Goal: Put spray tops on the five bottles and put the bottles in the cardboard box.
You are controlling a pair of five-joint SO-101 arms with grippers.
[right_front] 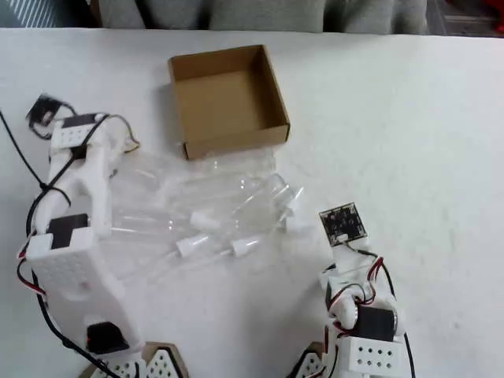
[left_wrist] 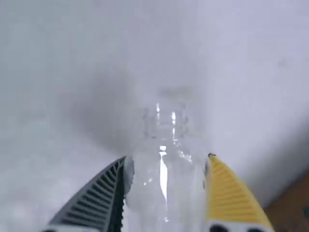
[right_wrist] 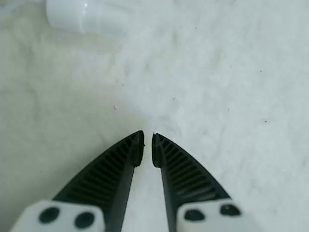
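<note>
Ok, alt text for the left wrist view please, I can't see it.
The left end effector grips a clear bottle between its grey and yellow fingers; the threaded neck is bare, with no spray top. White table lies beyond.

White table (right_front: 441, 118); grey cushions (right_front: 260, 14) behind far edge; red object (right_front: 480, 9) at far corner.

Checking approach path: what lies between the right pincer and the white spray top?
Only bare table separates right pincer and spray top, per right wrist view.
</note>
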